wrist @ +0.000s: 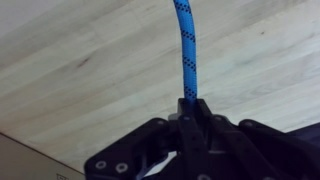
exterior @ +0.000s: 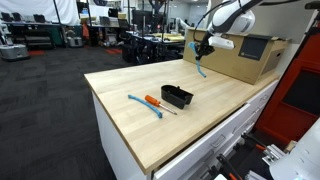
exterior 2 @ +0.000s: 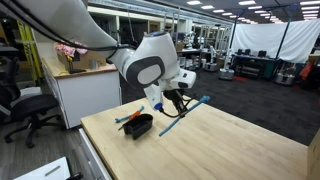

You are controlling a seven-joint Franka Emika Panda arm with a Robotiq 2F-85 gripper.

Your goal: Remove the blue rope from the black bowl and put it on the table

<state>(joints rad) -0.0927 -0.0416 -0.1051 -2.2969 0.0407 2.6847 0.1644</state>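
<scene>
Above table [exterior: 130, 115], gripper [wrist: 189, 100] holds blue rope [wrist: 183, 40], black bowl [exterior: 177, 96] apart.

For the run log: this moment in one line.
jaws: shut on blue rope | rope: out of black bowl, over table | placed: no

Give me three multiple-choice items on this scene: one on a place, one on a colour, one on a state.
1. Where is the blue rope?
A. in the black bowl
B. in the gripper
C. lying on the floor

2. The handle of the screwdriver is:
A. orange
B. green
C. white

3. The gripper is:
A. open and empty
B. shut on the blue rope
C. out of every view

Answers:
1. B, the rope hangs from the gripper, away from the bowl.
2. A, orange shows beside the bowl.
3. B, the wrist view shows the rope clamped.
</scene>
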